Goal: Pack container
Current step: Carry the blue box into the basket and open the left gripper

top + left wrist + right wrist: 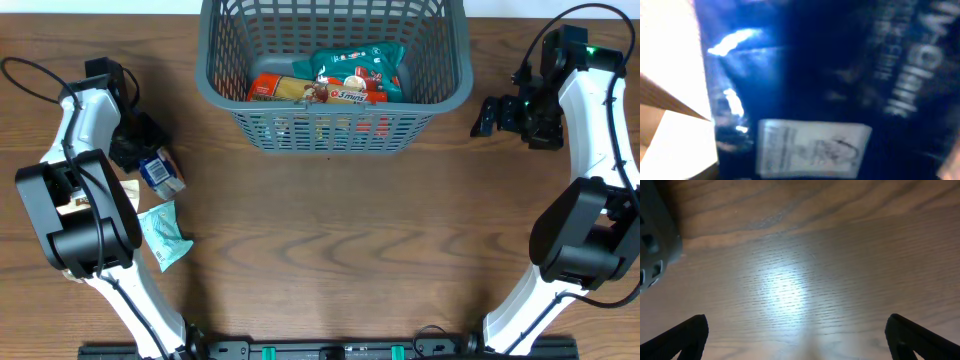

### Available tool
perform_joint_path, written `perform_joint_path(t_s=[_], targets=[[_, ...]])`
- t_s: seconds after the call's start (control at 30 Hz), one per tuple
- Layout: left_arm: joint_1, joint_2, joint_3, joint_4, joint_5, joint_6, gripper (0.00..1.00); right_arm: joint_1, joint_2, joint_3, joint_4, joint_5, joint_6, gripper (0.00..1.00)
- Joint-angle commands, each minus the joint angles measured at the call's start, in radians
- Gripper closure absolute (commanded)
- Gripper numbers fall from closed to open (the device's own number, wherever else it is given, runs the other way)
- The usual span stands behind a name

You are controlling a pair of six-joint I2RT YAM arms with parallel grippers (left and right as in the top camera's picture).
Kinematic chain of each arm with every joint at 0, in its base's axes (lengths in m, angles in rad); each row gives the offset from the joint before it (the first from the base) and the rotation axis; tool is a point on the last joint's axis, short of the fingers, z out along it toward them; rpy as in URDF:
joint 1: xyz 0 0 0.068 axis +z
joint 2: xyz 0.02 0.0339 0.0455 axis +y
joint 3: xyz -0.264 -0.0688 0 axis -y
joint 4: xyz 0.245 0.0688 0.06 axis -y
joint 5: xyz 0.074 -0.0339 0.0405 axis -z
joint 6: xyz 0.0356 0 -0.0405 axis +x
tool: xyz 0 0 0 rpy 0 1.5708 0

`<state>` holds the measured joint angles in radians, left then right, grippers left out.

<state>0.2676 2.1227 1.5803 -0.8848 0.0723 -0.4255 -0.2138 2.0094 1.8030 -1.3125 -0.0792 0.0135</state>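
The container (pixel 455 90), a dark grey lattice basket, stands at the back centre and holds an orange packet (pixel 272 90) and a teal and red packet (pixel 360 70). My left gripper (pixel 138 148) is down at a dark blue packet (pixel 160 172) on the table at the left. That packet (pixel 830 75) fills the blurred left wrist view and hides the fingers. My right gripper (pixel 488 115) hangs open and empty over bare wood right of the container. Its fingers are spread wide in the right wrist view (pixel 797 340), with the container's corner (pixel 652 240) at the left.
A light teal packet (pixel 163 235) lies on the table in front of the blue one. A small tan and white item (pixel 130 190) lies beside the left arm. The brown wooden table (pixel 330 250) stretches in front of the container.
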Motion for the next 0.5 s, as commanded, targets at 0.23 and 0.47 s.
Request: perform_joint_path(t_s=[0.23, 0.47], targets=[[0.003, -0.006, 0.028, -0.07, -0.005, 0.005, 0.94, 0.006, -0.01, 0.0, -0.007, -0.007, -0.02, 0.01], [0.003, -0.145, 0.138, -0.183, 0.058, 0.052, 0.94, 0.006, -0.01, 0.0, -0.008, -0.007, -0.019, 0.01]])
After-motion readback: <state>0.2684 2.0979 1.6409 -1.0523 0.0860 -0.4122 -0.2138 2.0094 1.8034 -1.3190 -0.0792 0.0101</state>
